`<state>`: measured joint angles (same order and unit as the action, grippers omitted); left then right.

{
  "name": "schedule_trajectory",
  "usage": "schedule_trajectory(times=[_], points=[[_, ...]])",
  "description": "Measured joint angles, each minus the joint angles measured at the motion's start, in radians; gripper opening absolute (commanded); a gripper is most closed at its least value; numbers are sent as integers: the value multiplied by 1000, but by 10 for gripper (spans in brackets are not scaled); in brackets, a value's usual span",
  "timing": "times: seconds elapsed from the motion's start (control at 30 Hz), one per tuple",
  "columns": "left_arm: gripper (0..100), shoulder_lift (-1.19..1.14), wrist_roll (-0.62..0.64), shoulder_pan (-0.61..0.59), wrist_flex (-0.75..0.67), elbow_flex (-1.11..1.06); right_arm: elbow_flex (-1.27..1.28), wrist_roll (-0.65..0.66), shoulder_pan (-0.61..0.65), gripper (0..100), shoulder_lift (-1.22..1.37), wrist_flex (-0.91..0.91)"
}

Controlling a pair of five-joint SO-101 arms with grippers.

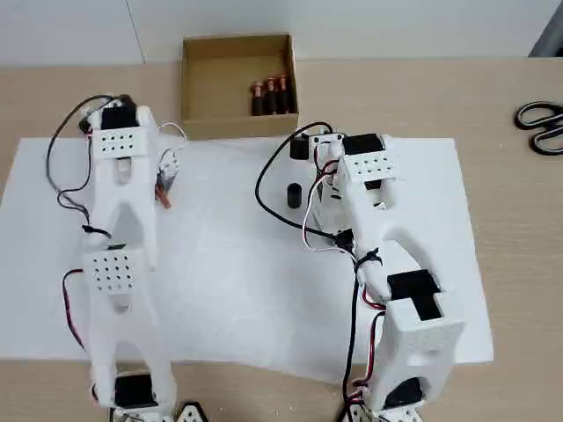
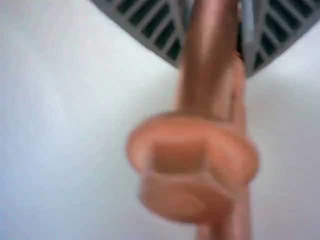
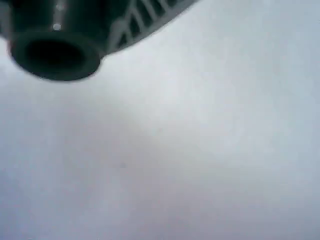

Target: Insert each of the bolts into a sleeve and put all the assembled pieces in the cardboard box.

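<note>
A copper bolt (image 2: 195, 160) sticks out head-first from my left gripper (image 2: 212, 35), which is shut on its shank. In the high view this gripper (image 1: 165, 185) hangs over the left part of the white sheet, below the cardboard box (image 1: 199, 83). My right gripper (image 1: 310, 151) is shut on a black sleeve (image 3: 55, 45), its open bore showing. That arm's wrist camera is near the box's right corner. Another black sleeve (image 1: 294, 195) stands upright on the sheet just in front of it. Three assembled pieces (image 1: 271, 97) lie in the box's right side.
A white paper sheet (image 1: 229, 281) covers the middle of the wooden table. Black-handled scissors (image 1: 541, 127) lie at the far right edge. Cables loop beside both arms.
</note>
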<state>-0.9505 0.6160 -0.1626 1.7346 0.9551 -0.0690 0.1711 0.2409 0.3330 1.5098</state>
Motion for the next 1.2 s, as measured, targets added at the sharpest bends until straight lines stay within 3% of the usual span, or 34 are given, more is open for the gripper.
schedule_trajectory(times=[0.17, 0.37, 0.63, 0.83, 1.2], points=[[7, 106, -226, 26, 0, -35, 0, 0, 0, 6, 0, 0], [7, 235, -601, 29, 0, -133, 0, 0, 0, 6, 0, 0], [7, 445, -836, 55, -2, -491, 0, 0, 0, 6, 0, 0], [7, 511, -908, 71, -2, -713, 0, 0, 0, 6, 0, 0], [8, 520, -919, 77, -2, -764, 0, 0, 0, 6, 0, 0]])
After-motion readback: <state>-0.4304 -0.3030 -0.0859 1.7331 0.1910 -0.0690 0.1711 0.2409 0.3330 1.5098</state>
